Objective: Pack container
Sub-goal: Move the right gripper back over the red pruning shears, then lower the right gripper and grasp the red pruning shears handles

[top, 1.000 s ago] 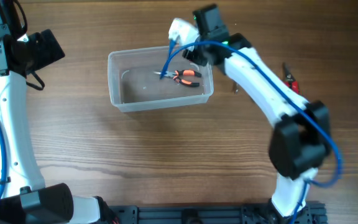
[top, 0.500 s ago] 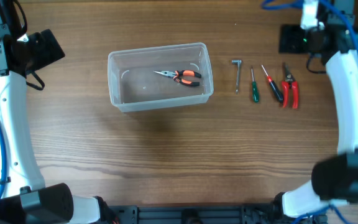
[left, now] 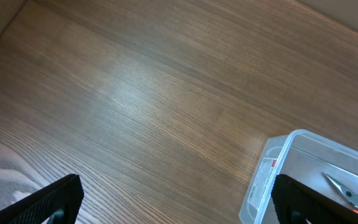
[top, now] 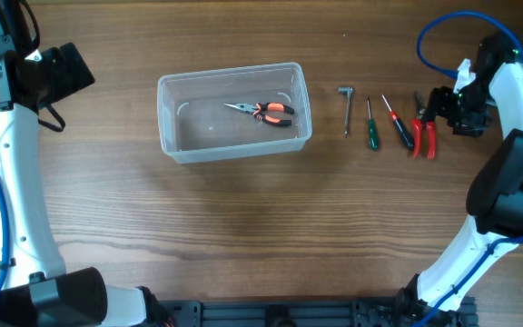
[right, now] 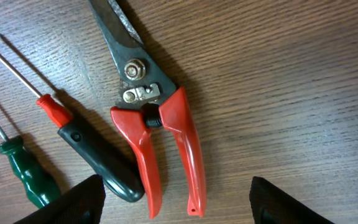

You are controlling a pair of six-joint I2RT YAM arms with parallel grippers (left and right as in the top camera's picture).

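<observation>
While my right jaws hang apart over the red shears (right: 160, 137), the screwdriver (right: 98, 158) lying against them between the jaws might get pinched too; left jaws apart.

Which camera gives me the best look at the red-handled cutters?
The right wrist view: the cutters fill the picture, with blades, bolt and red handles clear. The overhead view shows only a small red shape near the right edge. The left wrist view misses them.

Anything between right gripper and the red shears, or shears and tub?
Nothing visible blocks the right gripper, open at the red shears. Toward the container, a black-handled screwdriver, a green screwdriver and an L-shaped tool lie between; a lifted carry should clear them.
</observation>
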